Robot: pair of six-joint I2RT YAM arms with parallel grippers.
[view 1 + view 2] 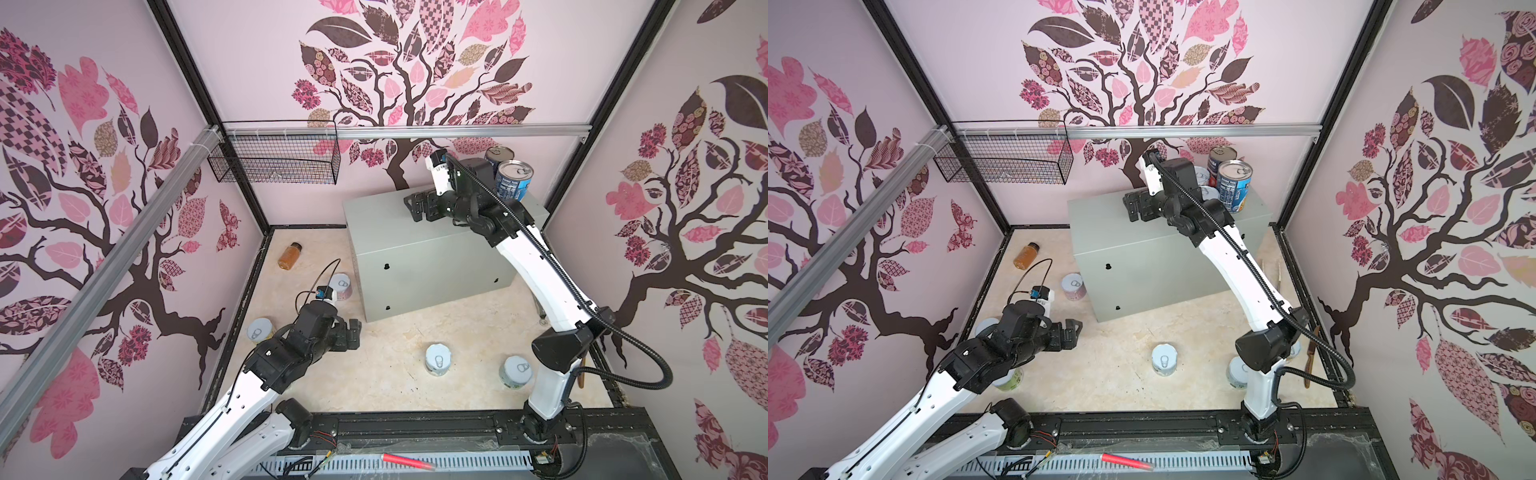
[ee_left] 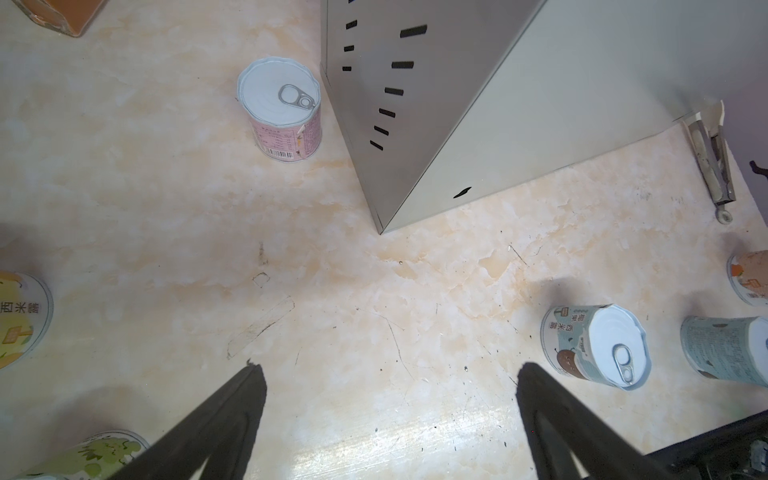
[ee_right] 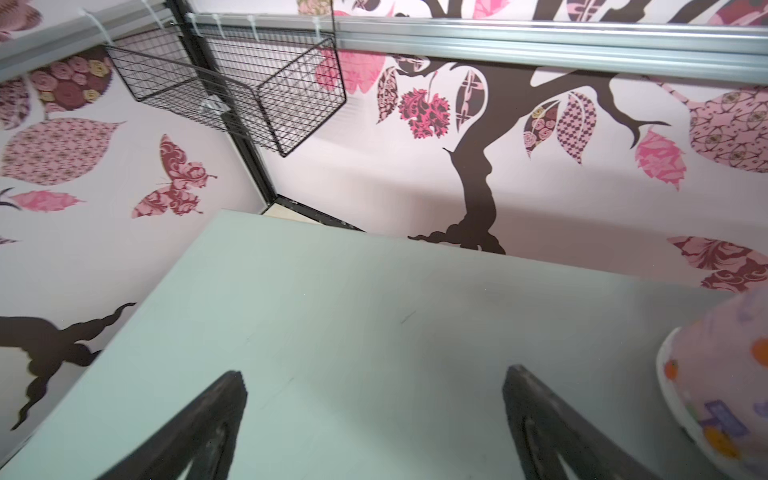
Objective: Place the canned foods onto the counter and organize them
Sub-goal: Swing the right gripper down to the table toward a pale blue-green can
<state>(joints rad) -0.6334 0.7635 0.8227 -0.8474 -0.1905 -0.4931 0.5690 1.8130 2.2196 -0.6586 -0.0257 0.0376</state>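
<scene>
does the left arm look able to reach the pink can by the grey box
Probably yes: the left gripper is open and empty, with only bare floor between it and the upright pink-labelled can. The grey metal box stands close beside the can, leaving one finger little room.

Amber bottle [image 1: 289,256] lying on its side far left, black wire basket [image 1: 274,166] hung on the far wall's rail, red marker [image 1: 405,460] along the near edge.

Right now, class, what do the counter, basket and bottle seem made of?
Counter: likely painted sheet metal, matte grey; crisp folded edges, punched slots.
Basket: seemingly black coated wire; open mesh grid.
Bottle: amber, see-through, glossy; glass or plastic, cannot tell.
</scene>
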